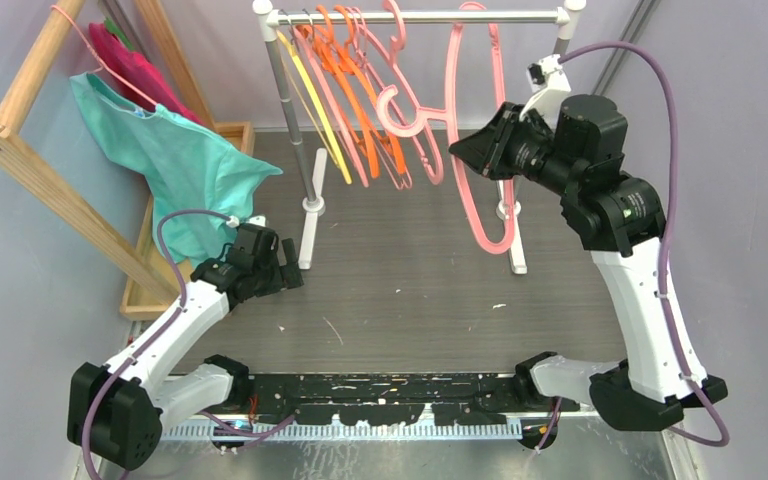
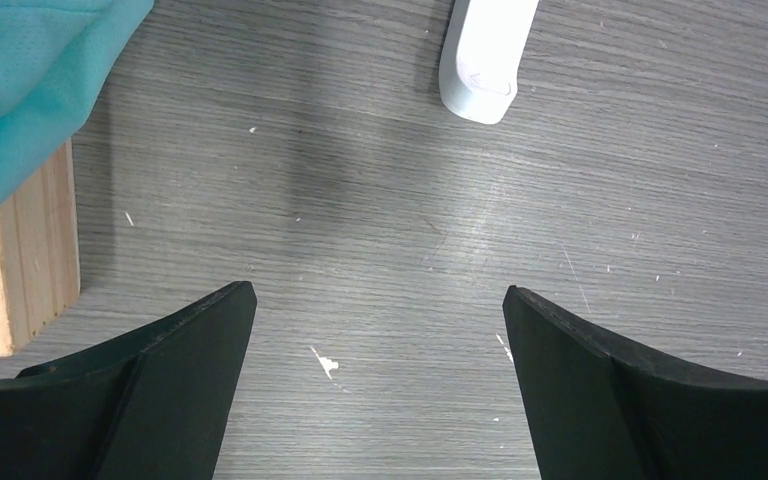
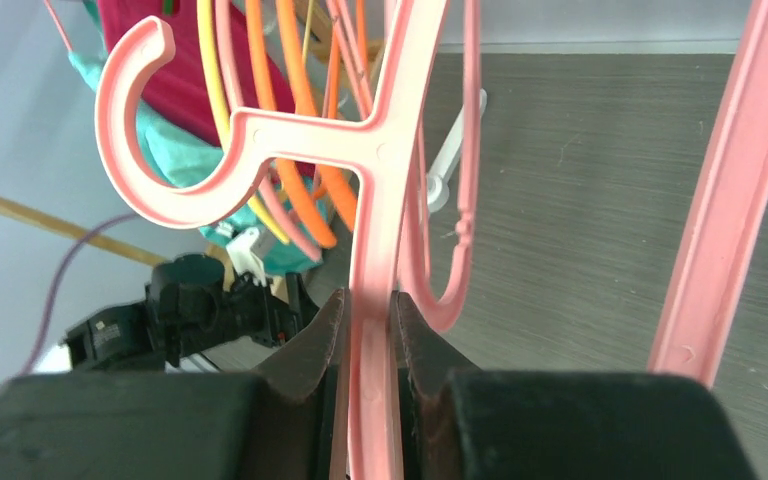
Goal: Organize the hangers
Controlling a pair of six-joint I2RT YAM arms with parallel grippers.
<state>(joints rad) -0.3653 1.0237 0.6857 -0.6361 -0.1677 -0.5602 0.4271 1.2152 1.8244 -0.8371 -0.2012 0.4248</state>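
A white rack with a silver rod [image 1: 420, 16] stands at the back of the table. One yellow hanger [image 1: 312, 105], a few orange hangers [image 1: 355, 110] and several pink hangers [image 1: 400, 60] hang bunched on the left part of the rod. My right gripper [image 1: 458, 152] is shut on a pink hanger [image 1: 475, 205] just below the rod, with its hook [image 1: 400, 108] pointing left, off the rod. In the right wrist view the jaws [image 3: 370, 322] pinch this hanger's shoulder. My left gripper [image 1: 286, 268] is open and empty, low over the table [image 2: 380, 300].
A wooden frame [image 1: 55, 190] leans at the left, carrying a teal garment [image 1: 175, 165] and a magenta garment [image 1: 135, 65] on a pink hanger. The rack's white feet [image 1: 310, 235] [image 1: 513, 245] rest on the grey table; one foot [image 2: 482, 55] lies just ahead of my left gripper.
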